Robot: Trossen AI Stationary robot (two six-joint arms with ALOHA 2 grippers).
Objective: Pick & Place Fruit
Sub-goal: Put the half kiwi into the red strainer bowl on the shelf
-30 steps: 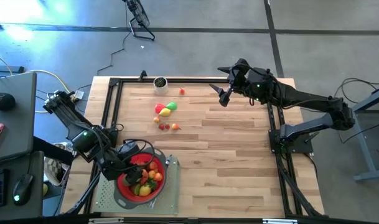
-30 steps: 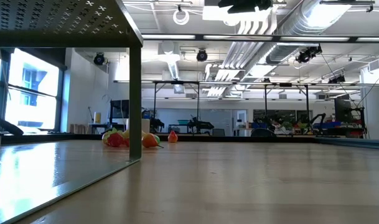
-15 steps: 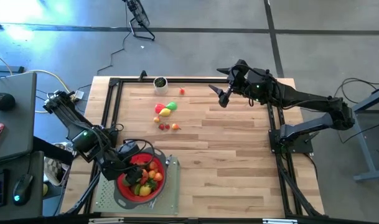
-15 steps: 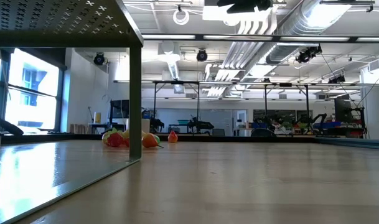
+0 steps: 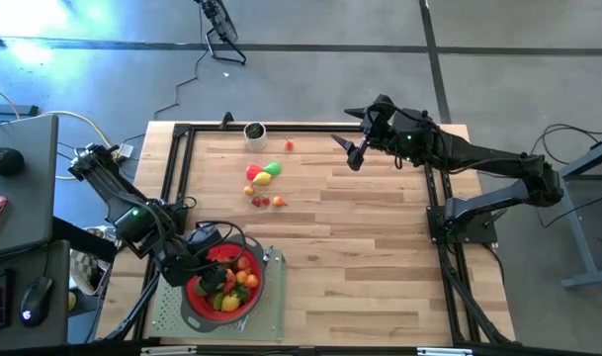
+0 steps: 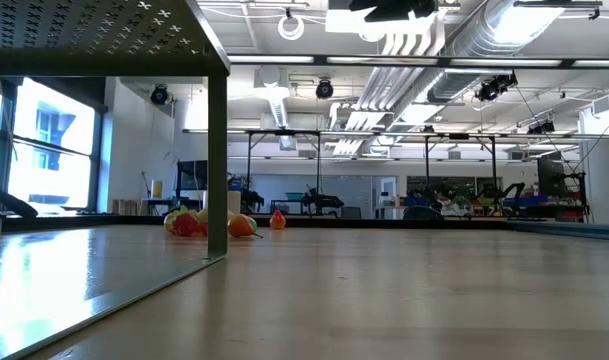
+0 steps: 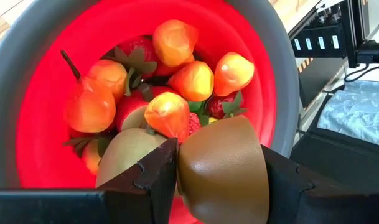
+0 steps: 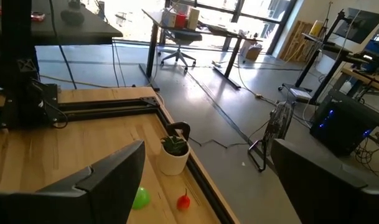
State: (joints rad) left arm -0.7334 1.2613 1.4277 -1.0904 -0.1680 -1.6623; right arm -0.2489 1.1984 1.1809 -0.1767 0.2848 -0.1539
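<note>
1. Where the table's (image 5: 380, 237) near-left corner sits, the red strainer (image 5: 224, 285) with grey rim rests on a raised grey perforated metal stand; it holds a heap of fruit (image 7: 177, 81): orange-yellow pieces, strawberries with green leaves, a pear-like one with a dark stem.
2. Left gripper (image 7: 220, 177) hangs over the strainer, clamped on a brown fruit (image 7: 221, 165) held between its dark fingers (image 7: 152, 180), above the pile.
3. More fruit lies loose on the table's far-left part: a red, yellow and green cluster (image 5: 264, 173), small red ones (image 5: 267, 202) just nearer, one small red piece (image 5: 289, 145) by the far edge.
4. Small white pot with a plant (image 5: 254, 132) stands at the far edge, near that lone red piece.
5. Right gripper (image 5: 354, 150) hovers over the far-right part of the table, fingers spread apart, holding nothing, well apart from the fruit.
6. Hard to tell: in the low view the strainer is not visible; only a metal post (image 6: 217, 160) and a few far fruits (image 6: 224, 224) show. The green-brown piece (image 7: 124, 158) beside the left finger is partly hidden, kind unclear.
7. Versus the earlier frames: nothing has moved; both arms and all the fruit sit as before.
</note>
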